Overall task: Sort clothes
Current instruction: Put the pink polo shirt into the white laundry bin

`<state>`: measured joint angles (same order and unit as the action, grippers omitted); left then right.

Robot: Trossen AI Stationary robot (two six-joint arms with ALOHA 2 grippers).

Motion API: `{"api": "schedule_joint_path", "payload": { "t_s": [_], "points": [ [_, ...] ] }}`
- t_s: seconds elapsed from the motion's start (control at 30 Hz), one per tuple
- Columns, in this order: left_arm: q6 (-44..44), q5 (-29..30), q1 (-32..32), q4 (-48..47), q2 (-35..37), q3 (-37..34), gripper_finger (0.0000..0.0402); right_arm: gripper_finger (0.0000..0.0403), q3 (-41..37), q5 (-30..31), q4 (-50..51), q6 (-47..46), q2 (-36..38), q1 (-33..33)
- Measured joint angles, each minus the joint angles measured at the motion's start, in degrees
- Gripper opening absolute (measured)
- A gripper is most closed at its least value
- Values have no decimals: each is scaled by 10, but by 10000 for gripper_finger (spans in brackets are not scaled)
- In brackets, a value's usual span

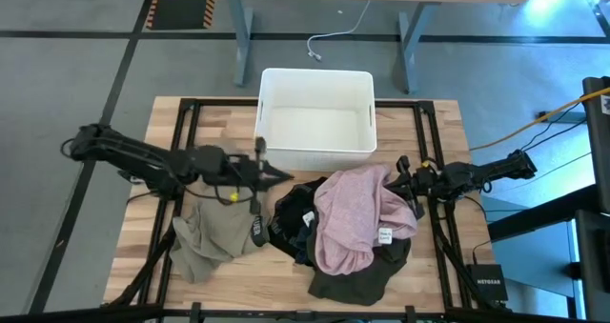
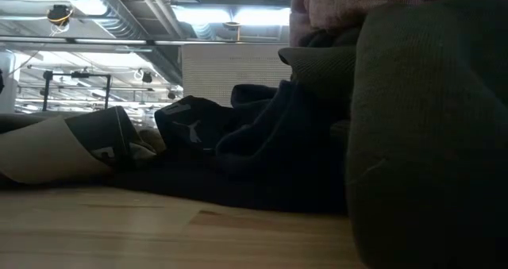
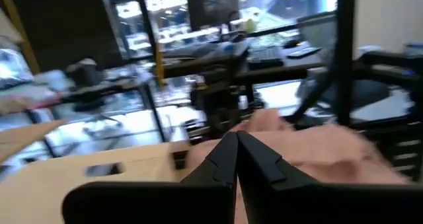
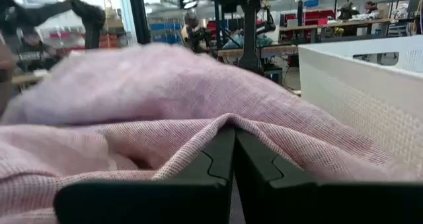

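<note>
Right gripper [image 4: 232, 135], well above the table's right half, has its two dark fingers pressed together, and a ridge of the pale pink knit garment [image 1: 357, 213] rises to their tips in the right wrist view, which reads as a pinch on that fabric. Left gripper [image 1: 283, 175] hangs over the left half, its jaws closed to a point and holding nothing that shows. Below it lies the flat khaki-olive garment [image 1: 205, 239] on the pale wooden table [image 1: 429, 285].

Nearest the front edge sits the dark olive-grey garment [image 1: 357, 280], largely under the pink knit, whose white tag [image 1: 385, 235] faces up. Crumpled between pink and khaki is the black garment with white labels [image 1: 294, 223]. Behind the heap stands the white rectangular plastic bin [image 1: 317, 117], with nothing in it that I can see.

Sorting looks barely begun: all four pieces are on the table, three of them overlapping. The step in hand seems to be peeling the pink knit off the pile. Next, it likely needs a lift high enough to free it from the olive-grey and black cloth, without dragging them along.
</note>
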<state>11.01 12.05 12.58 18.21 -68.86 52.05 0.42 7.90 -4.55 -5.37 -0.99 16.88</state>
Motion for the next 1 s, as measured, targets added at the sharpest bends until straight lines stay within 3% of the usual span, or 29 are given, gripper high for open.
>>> {"api": "schedule_joint_path", "payload": {
  "t_s": [0.3, 0.53, 0.77, 1.0],
  "points": [
    [14, 2, 43, -39, -131, 87, 9, 21, 0, 0, -64, -184, 0, 0],
    [-1, 18, 42, -43, -193, 117, 89, 21, 0, 5, -81, -203, 0, 0],
    [0, 17, 48, -43, -236, 166, 173, 21, 0, -34, -58, -228, 0, 0],
    [49, 36, 45, -46, -292, 187, 214, 21, 0, -25, -59, -225, 0, 0]
  ]
}}
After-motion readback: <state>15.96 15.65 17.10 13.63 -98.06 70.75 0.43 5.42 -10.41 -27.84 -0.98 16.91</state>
